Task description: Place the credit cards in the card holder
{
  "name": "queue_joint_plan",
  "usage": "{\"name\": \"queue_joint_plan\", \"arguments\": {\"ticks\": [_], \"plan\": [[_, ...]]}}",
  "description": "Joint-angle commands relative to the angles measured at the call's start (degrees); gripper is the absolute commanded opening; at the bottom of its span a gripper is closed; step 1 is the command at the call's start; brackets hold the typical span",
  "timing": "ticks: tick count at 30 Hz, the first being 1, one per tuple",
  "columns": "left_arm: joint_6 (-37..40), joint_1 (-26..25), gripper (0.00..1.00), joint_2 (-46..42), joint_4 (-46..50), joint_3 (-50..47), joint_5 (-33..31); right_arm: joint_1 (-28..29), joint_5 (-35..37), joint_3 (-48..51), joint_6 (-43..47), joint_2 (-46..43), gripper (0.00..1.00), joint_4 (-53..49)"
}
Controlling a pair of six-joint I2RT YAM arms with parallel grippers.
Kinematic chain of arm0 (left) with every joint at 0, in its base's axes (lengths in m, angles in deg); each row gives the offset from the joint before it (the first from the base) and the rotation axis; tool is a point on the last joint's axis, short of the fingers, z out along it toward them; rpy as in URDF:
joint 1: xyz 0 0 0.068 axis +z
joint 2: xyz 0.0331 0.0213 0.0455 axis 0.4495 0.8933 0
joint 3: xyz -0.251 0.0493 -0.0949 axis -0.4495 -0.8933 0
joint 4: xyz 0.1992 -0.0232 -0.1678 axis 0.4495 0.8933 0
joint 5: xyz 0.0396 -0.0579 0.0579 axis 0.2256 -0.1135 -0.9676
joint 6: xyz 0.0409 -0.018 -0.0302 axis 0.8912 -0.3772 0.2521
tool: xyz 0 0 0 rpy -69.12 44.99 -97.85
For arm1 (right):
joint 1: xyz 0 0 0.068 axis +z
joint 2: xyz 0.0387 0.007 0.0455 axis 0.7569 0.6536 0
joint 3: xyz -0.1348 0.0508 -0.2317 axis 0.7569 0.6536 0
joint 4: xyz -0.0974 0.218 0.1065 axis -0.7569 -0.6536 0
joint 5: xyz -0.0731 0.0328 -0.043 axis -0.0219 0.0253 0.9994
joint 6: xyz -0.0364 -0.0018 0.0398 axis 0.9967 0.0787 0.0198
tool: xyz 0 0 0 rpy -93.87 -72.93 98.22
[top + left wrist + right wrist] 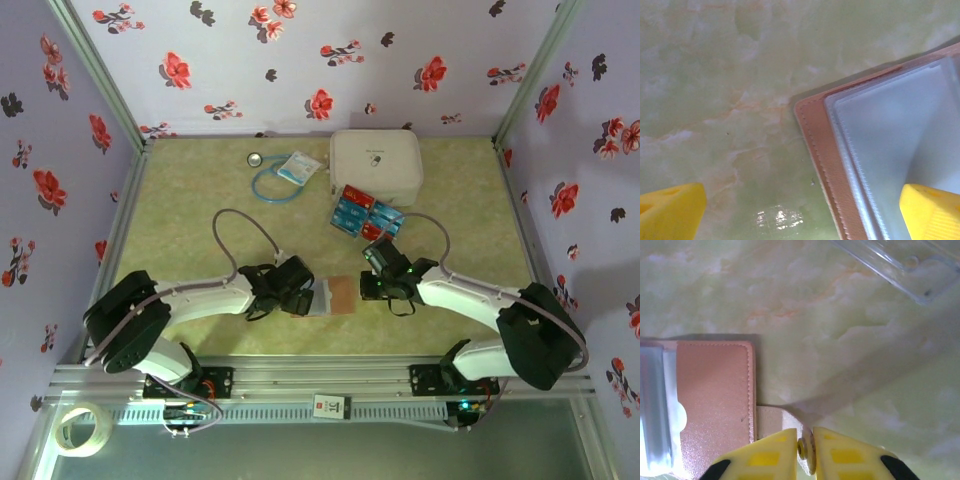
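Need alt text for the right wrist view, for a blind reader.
The yellow-tipped right gripper is pinched shut on the small snap tab of the pinkish-brown card holder, which lies open on a pale green marbled table. Clear sleeves show at the holder's left edge. A transparent plastic piece crosses the top right corner.

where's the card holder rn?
Top view: the card holder lies open at front centre, between the left pincer and right pincer, nearer than the credit cards. Right wrist view: right pincer pinches its tab.
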Motion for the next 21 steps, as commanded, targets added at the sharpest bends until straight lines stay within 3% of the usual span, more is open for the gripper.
{"name": "queue_joint_plan", "arguments": {"ticks": [1, 2, 21], "plan": [[0.96, -0.47, 1.0, 1.28, 1.76, 0.23, -3.07, -0.51, 0.24, 0.4, 0.26, 0.06, 0.03, 0.91], [0.96, -0.47, 1.0, 1.58, 1.95, 0.18, -3.46, -0.6, 0.33, 0.63, 0.29, -0.09, 0.0, 0.88], [3.17, 2.17, 1.0, 1.61, 2.61, 0.65, -4.6, -1.31, 0.95, 2.88, -1.27, -2.85, 0.0, 0.9]]}}
